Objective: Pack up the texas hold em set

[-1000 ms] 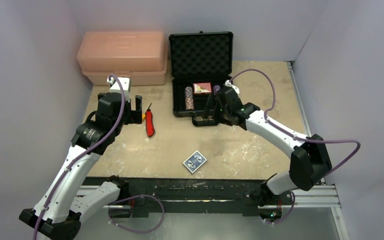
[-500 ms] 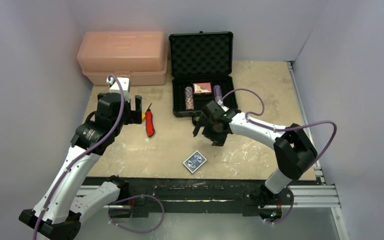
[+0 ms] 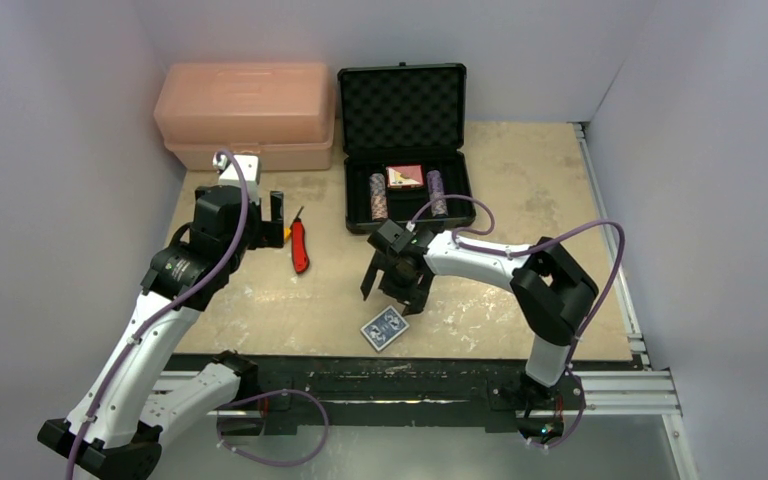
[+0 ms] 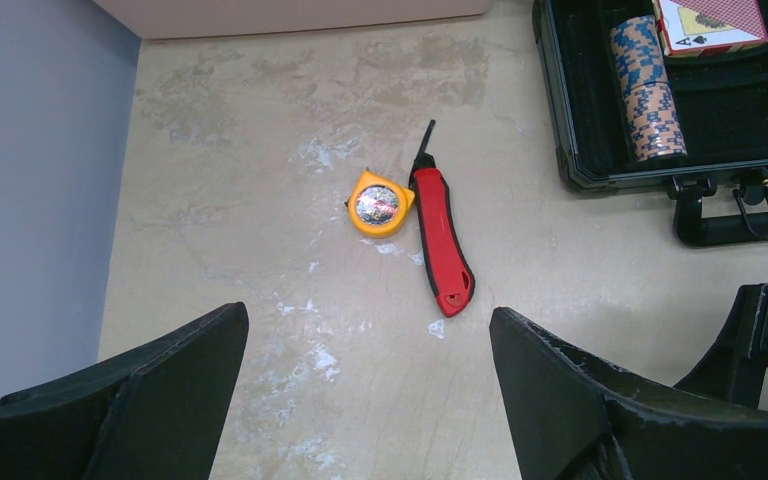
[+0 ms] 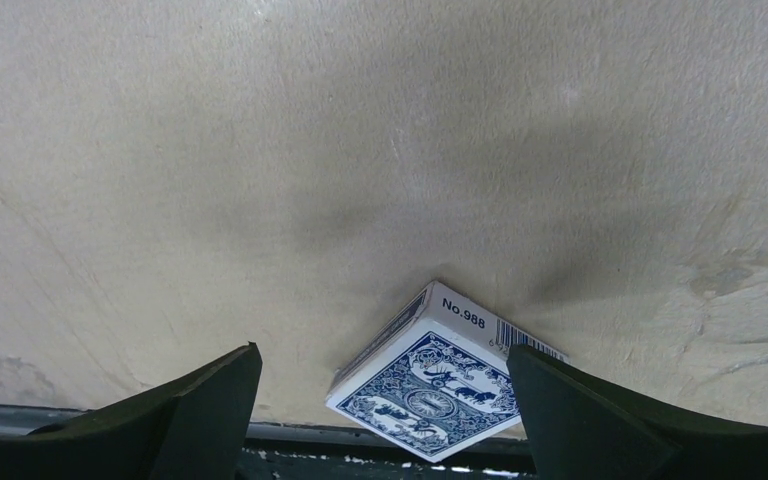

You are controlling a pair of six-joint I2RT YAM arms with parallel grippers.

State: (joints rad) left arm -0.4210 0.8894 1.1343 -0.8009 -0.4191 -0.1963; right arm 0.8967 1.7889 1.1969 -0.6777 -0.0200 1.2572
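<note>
Nearly over the blue deck, with a skewed grasp as the main hazard

Right end effector (image 3: 387, 298) spread wide and empty, hanging just above the blue card deck (image 3: 387, 327) without touching it. Deck lying flat on the counter (image 3: 520, 160), patterned side up, close to the near edge and well apart from the black briefcase (image 3: 360, 226).

Turned on the diagonal: long axis from near-left to far-right, with the flap end marked "No.988" facing far-right. From the right wrist view, sits nearer the right-hand finger than the left, with corners rather than flat sides toward both.

Probable trouble, judged from this alignment:
- Closing as aimed now would catch two corners. Could spin the box or squeeze it out toward the near edge and off the counter.
- Calls for a wrist turn to square with the long sides, plus a sideways shift to centre.
- Thin and low, so too shallow a descent risks a slipping pinch on the top rim. Too deep risks jamming fingertips into the counter.

Briefcase open, lid upright, holding the red deck (image 3: 405, 177) between two chip stacks (image 3: 378, 196). Free slot for the blue deck not discernible.

Left end effector (image 4: 368, 330) likewise spread and empty, above a red utility knife (image 4: 443, 240) and a yellow tape measure (image 4: 378, 203).
</note>
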